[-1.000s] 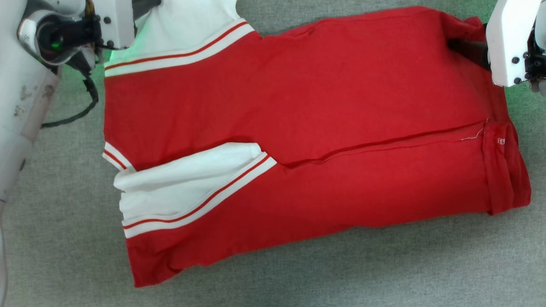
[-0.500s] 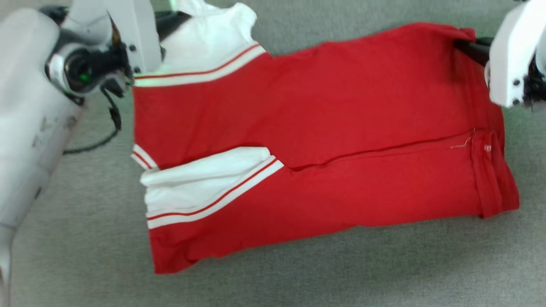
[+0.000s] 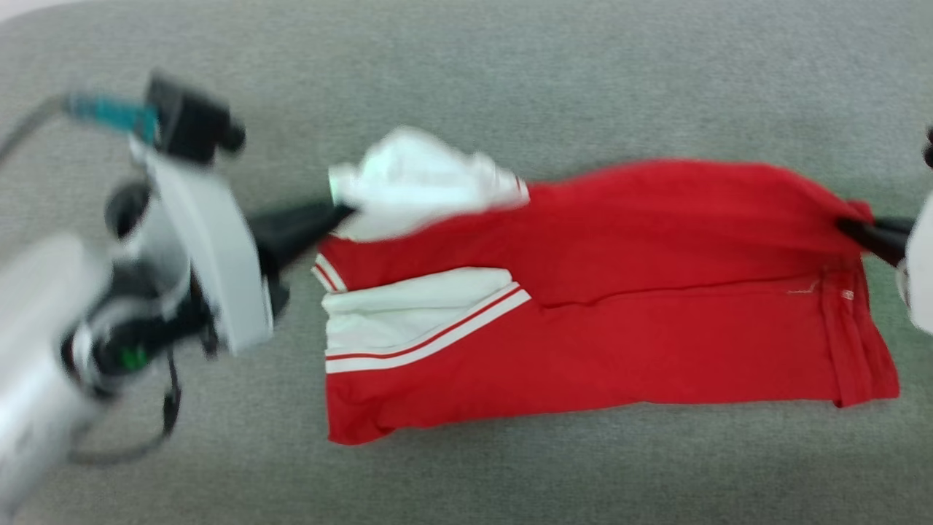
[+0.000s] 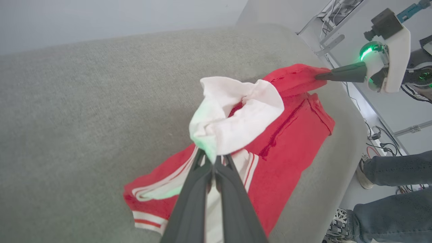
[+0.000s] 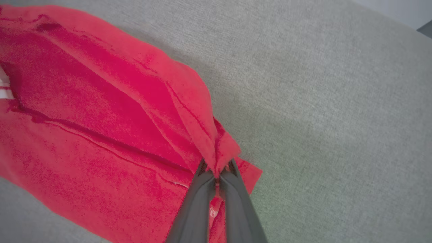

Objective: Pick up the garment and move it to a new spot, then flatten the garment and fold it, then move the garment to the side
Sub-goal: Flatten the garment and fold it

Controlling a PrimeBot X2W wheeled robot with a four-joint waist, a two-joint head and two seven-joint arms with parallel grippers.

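The garment, a red jersey with white striped sleeves, lies partly folded on the grey table, its lettering hidden. My left gripper is shut on the far white sleeve, which it holds bunched and raised above the cloth; the same pinch appears in the left wrist view. My right gripper is shut on the red hem corner at the far right edge, lifted off the table, as in the right wrist view. The near half of the garment rests flat with one sleeve folded in.
Grey fabric covers the table all round the garment. The left wrist view has a person's legs and shoes past the table's right edge, along with cables on the floor.
Both grippers have lifted the garment's far edge and drawn it toward the near side. The head camera has pulled back, so the whole garment looks smaller.
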